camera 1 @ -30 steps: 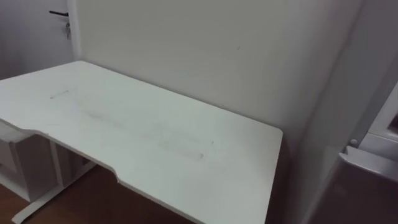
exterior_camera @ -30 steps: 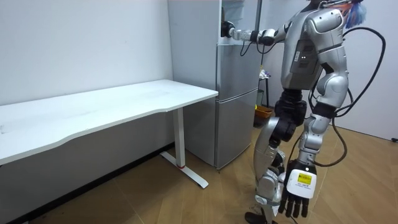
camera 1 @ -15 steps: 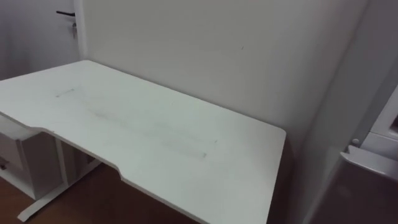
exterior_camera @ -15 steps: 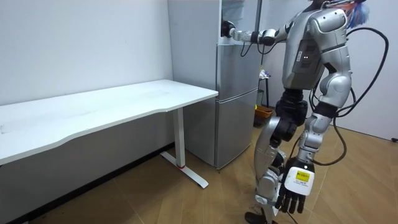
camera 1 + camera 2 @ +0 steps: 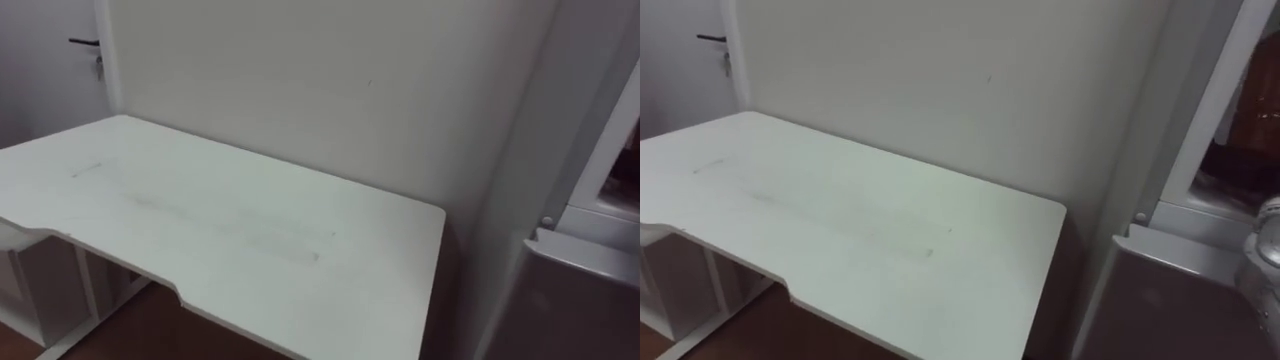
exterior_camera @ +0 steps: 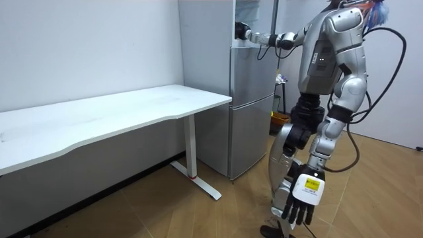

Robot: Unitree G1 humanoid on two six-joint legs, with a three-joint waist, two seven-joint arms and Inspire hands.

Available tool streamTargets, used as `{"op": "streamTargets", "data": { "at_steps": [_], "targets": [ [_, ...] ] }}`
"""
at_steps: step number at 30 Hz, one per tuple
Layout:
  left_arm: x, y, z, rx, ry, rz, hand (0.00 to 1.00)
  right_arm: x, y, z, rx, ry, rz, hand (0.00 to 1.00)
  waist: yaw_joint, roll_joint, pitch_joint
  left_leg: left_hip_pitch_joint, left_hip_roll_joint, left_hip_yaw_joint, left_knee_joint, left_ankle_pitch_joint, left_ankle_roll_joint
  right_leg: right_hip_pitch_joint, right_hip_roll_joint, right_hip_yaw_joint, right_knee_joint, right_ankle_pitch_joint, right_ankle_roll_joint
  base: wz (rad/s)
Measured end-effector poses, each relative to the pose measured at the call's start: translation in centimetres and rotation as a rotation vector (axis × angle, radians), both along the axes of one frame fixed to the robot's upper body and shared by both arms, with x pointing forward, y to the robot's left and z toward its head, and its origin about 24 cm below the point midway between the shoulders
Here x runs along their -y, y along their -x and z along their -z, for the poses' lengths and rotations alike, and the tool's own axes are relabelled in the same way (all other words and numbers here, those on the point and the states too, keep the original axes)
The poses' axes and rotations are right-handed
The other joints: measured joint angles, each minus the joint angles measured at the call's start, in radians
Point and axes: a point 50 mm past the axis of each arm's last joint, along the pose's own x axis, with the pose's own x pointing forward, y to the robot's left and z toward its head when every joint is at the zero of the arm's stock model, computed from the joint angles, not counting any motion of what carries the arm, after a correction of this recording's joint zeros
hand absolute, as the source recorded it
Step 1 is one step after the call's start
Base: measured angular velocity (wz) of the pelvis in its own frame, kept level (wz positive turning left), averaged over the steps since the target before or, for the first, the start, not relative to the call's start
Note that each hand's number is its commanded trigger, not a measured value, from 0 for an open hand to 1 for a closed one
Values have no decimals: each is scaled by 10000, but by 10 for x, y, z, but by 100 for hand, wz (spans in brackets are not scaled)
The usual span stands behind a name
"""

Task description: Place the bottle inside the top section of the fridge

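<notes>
The desk (image 5: 250,220) lies to the robot's left. The left hand (image 6: 299,206) hangs low, fingers loosely straight. The right hand (image 6: 242,31) reaches the upper fridge compartment (image 5: 1245,130); I cannot tell its grip. The bottle (image 5: 1265,250), seemingly upright, sits inside that compartment, on the right arm's side.

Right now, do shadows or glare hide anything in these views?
Left eye view: the table top is evenly lit, no glare, with shade only beneath it. Right eye view: the upper fridge compartment is dim inside, and the right arm shows pale at the frame's right edge. Room view: a soft sheen on the lower fridge door.
</notes>
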Motion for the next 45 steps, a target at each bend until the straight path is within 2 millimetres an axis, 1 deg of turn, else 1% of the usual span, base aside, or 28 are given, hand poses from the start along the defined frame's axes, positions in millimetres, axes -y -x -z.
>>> {"op": "streamTargets", "data": {
  "at_steps": [4,8,12,17,19,21,22,27,28,30,31,33,35,37,39,43,45],
  "targets": [
    [0,0,0,4,6,1,0,0,0,3,-106,-14,-162,0,-52,-28,-19,170,12,70,-120,-6,3,95,2,23,-10,-2,4,-6],
    [-3,2,-1,55,-87,-245,0,0,1,7,-311,15,-398,0,-74,-39,-12,477,18,125,-276,-6,1,303,6,43,-29,-18,20,-2],
    [-4,6,-1,-42,-119,-403,0,-2,2,8,-326,35,-546,0,-216,-68,-21,485,8,128,-291,-6,0,315,-3,45,-35,-53,41,0],
    [-4,2,-1,41,-159,-386,0,-2,4,10,-273,54,-630,0,-245,-68,-22,612,14,172,-333,-5,0,306,-5,48,-37,-58,42,-1],
    [-4,1,-1,59,-168,-389,0,-1,8,11,-183,-43,-686,0,-301,-69,-23,641,10,168,-367,-7,0,399,-9,39,-46,-65,51,2],
    [-2,2,0,23,-136,-420,0,-2,10,12,-106,-32,-857,0,-474,-72,-21,641,0,164,-372,-8,3,461,-16,34,-65,-77,66,2],
    [-2,2,1,9,-120,-430,0,-3,11,12,-80,-25,-925,0,-507,-72,-22,641,-2,166,-372,-9,4,463,-17,37,-66,-79,68,0],
    [0,-4,2,152,-70,-399,0,-1,15,13,11,-77,-991,0,-716,-91,-35,658,-1,213,-373,-8,5,441,-18,74,-34,-81,69,0],
    [0,-4,2,162,-70,-397,0,-2,15,11,64,-68,-1031,0,-758,-114,-50,647,0,212,-373,-7,5,419,-18,87,-27,-83,69,-8],
    [0,-2,2,139,-77,-404,0,-5,17,3,484,-110,-1149,0,-811,-89,-58,651,30,421,-409,-8,4,352,-8,177,-20,-83,65,-18],
    [0,-1,2,144,-83,-402,0,-6,19,1,656,-170,-1181,0,-812,-81,-58,665,32,444,-421,-8,4,346,-4,213,-18,-83,65,-15],
    [-1,1,1,176,-121,-497,0,-8,22,-9,1275,-459,-1232,0,-991,-71,-61,672,31,456,-417,-8,5,324,4,259,-15,-80,61,-3],
    [-2,2,1,203,-169,-624,0,-10,24,-16,1688,-704,-1314,0,-1052,-65,-64,695,36,489,-424,-8,4,318,8,283,-7,-79,60,-6],
    [-3,3,1,215,-253,-668,0,-14,24,-22,1999,-726,-1444,0,-1103,-45,-50,785,54,596,-495,-8,4,332,21,367,-5,-76,55,-15],
    [-3,3,0,244,-347,-678,0,-20,27,-28,2400,-1000,-1772,0,-1110,-31,-46,831,61,694,-560,-15,7,334,60,565,-11,-76,56,-13],
    [-2,1,0,390,-358,-630,0,-30,32,-40,3049,-1045,-2124,0,-1246,-25,-44,851,57,716,-566,-16,11,315,76,650,-10,-72,62,-5],
    [2,2,2,454,-292,-649,0,-36,40,-46,3579,-987,-2361,0,-1280,-5,-22,980,66,783,-577,-16,10,382,98,724,-12,-71,63,-6]
  ]
}}
